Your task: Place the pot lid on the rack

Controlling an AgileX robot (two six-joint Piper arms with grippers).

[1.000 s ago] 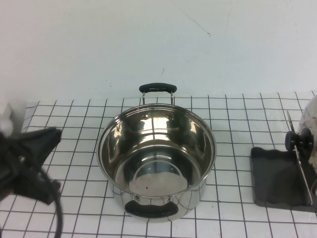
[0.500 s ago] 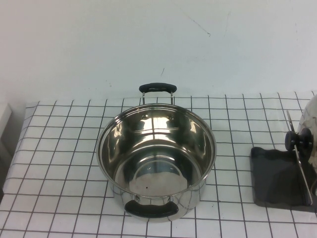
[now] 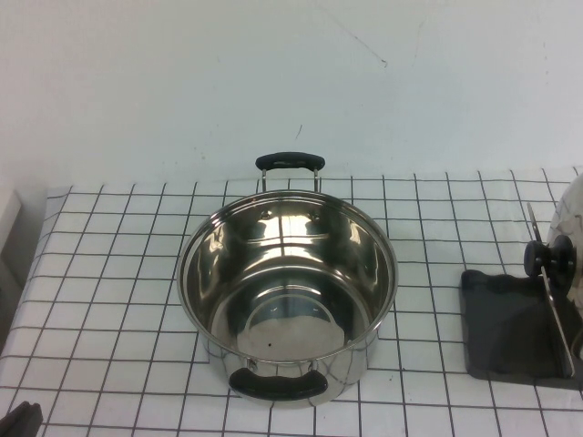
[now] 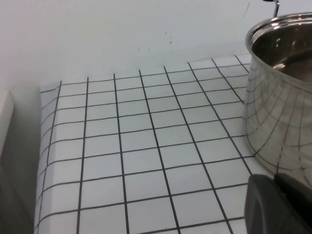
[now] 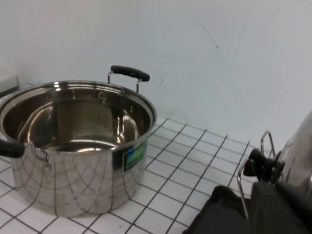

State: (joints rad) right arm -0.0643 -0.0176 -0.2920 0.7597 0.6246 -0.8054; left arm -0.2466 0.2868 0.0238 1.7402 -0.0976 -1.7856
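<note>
Left gripper [image 3: 20,421] glimpsed only as dark sliver at near-left table edge; finger state cannot be told. Right gripper [image 5: 282,207] seen as dark mass just beside rack [image 3: 506,328]; finger state cannot be told. Pot lid [image 3: 572,238] stood on edge against rack's upright bar, knob turned toward pot [image 3: 287,291]. Right arm judged nearer; placement judged done.

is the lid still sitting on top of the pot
No, the pot is open and empty; the pot lid stands on edge on the rack.
</note>
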